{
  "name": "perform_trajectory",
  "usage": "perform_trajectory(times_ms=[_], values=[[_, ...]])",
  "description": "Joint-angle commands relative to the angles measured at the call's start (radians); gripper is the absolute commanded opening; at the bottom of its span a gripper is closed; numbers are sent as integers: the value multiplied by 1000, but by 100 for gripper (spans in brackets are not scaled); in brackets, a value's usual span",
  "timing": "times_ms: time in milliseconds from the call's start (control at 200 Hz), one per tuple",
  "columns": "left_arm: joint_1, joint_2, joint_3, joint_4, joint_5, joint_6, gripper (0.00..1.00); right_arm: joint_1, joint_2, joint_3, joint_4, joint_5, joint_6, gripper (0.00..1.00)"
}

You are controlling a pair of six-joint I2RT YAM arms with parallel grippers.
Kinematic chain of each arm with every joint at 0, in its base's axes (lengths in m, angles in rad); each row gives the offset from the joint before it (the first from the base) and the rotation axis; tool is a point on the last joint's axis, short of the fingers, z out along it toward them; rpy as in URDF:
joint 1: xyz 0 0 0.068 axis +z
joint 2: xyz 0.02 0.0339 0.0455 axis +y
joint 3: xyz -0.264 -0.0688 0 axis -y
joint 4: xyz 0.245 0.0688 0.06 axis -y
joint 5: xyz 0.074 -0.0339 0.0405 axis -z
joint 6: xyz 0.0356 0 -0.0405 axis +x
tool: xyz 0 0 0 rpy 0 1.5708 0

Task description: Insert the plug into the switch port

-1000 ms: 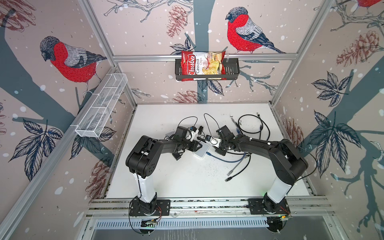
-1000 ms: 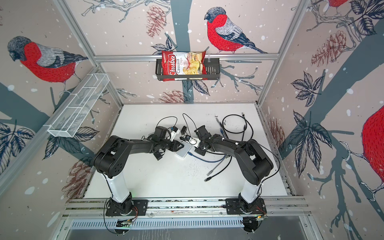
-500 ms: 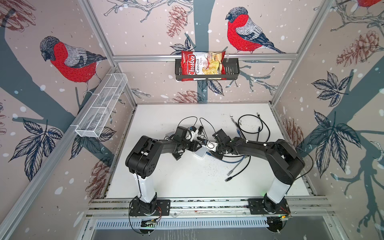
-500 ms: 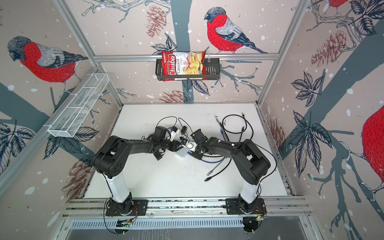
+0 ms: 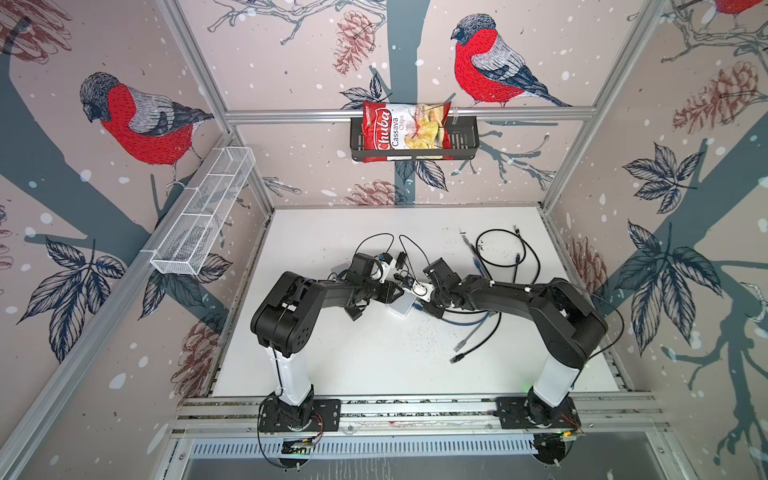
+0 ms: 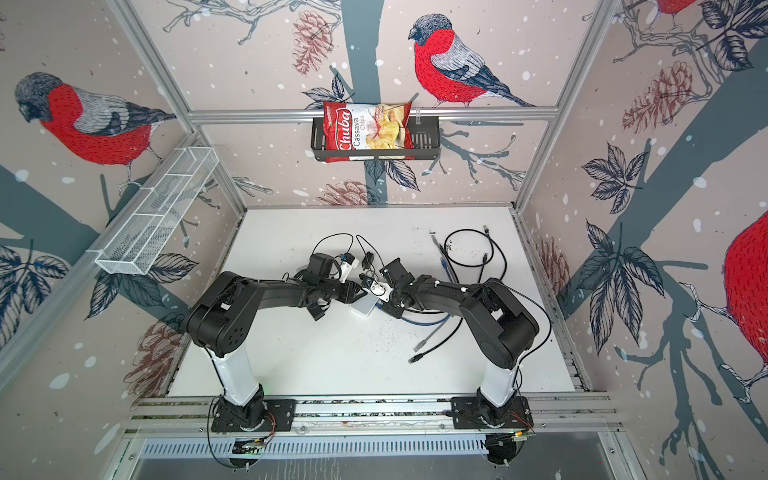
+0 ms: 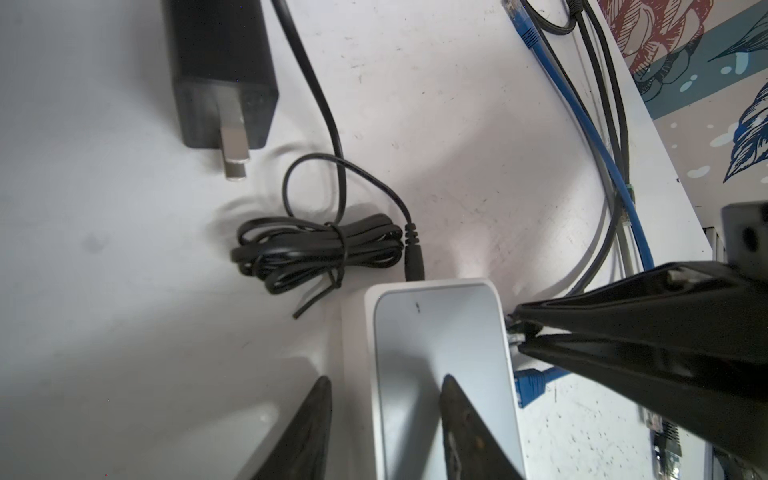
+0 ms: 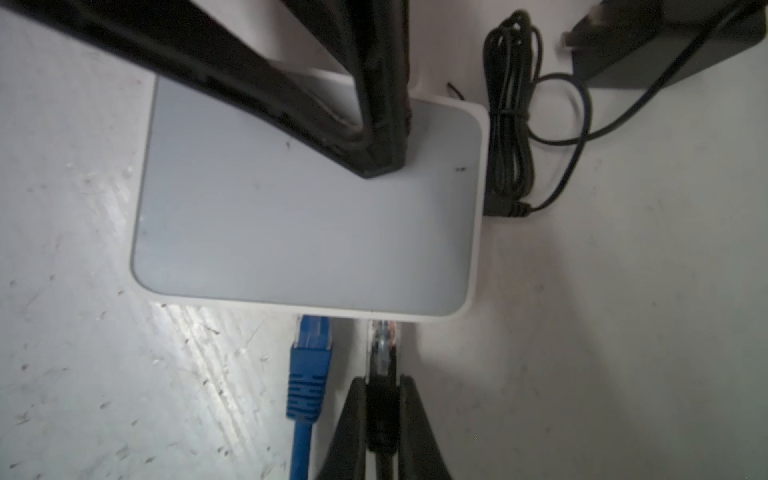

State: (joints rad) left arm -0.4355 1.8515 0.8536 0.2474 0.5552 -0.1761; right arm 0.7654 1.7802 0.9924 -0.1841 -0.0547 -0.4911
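Near the front edge of the white table (image 5: 374,365) the two arm bases stand bolted to a rail, and both arms reach inward to meet around the middle of the table. Between them lies the switch (image 8: 307,224), a flat white box with a pale grey top. The right gripper (image 8: 380,399) is pinched tight on the black boot of a cable whose clear plug (image 8: 383,336) has its tip at the switch's near side, right at a port; how deep it sits I cannot tell. Just beside it, a blue plug (image 8: 311,332) meets the same side, its blue cable (image 8: 301,449) trailing away.

The left gripper (image 7: 384,384) stands partly spread over one end of the switch: one finger lies over the grey top and the other hangs outside the white edge, so it straddles that edge, though whether it actually presses the box I cannot tell.

Past the switch, a thin black power lead (image 7: 411,257) enters its far side, with a tied bundle of black cord (image 7: 316,249) just beside it and a black adapter (image 7: 220,70) with metal prongs a little farther on.

Toward the right side of the table loose black cables (image 5: 507,257) coil, with more cable ends (image 5: 461,345) lying nearer the front. On the back wall a black basket (image 5: 465,141) holds a red chips bag (image 5: 405,131), and a white wire rack (image 5: 203,216) hangs on the left wall.
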Motion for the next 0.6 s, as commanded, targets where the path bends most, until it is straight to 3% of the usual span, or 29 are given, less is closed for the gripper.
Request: perform_trajectory(times_ms=[0,190,420,595], values=[[1,3,-5,-60,-24,0,43,-5,7,4,25,23,20,4],[2,-2,-4,-60,-23,1,44,-7,17,18,30,15,19,4],[4,-23,35,-84,-52,-9,59,-7,16,15,37,14,20,4],[4,-3,82,-93,-55,-23,61,-7,15,12,43,16,23,4]])
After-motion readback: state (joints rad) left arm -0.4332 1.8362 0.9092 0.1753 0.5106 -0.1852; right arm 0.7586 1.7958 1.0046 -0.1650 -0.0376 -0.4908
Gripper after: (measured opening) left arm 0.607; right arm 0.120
